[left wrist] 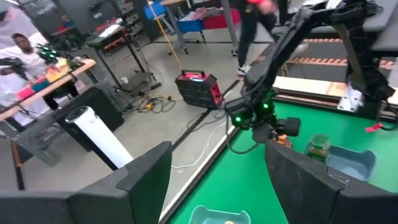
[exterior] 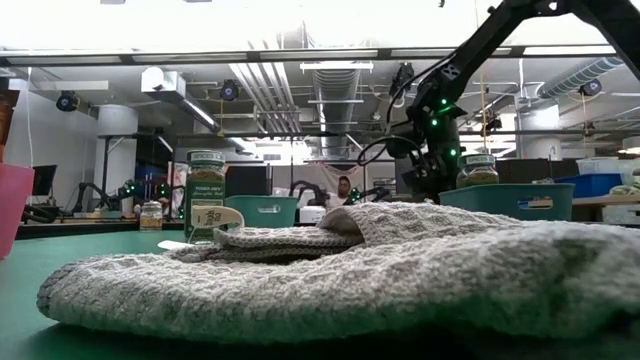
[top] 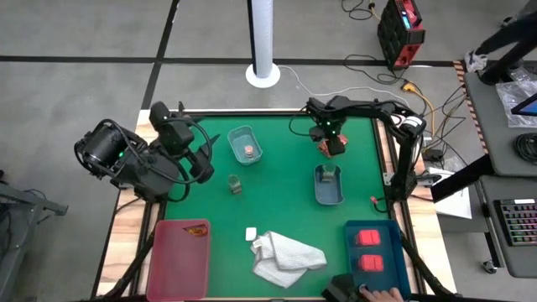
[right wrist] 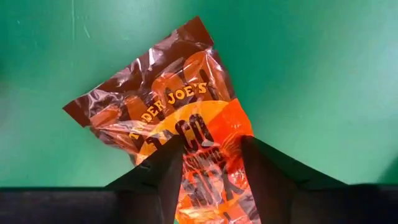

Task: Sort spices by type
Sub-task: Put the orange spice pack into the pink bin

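**Packet pinched at the back of the table**

Here the right gripper sits in the upper right of the high view, its two dark fingers pressed onto a flat red-orange and brown packet. In the right wrist view the packet fills the middle of the frame, its lower end between the fingers and its brown end fanned out over the green table. Whether it hangs clear of the table or rests on it cannot be told.

The packet is glossy crinkled film, thin and floppy, so it will likely sag and swing. A good carry probably means a firm grip, a slow move, and enough height to clear the pale tray just below the gripper, where a greenish jar stands. The pink bin in the lower left already holds a similar packet, so that looks like the destination.

Another greenish jar stands alone mid-table. A second pale tray holds a small jar with a pinkish top. Two red blocks lie in the blue bin, lower right. A knitted white cloth lies rumpled at bottom centre.

The left gripper waits at the left edge, fingers spread and empty.
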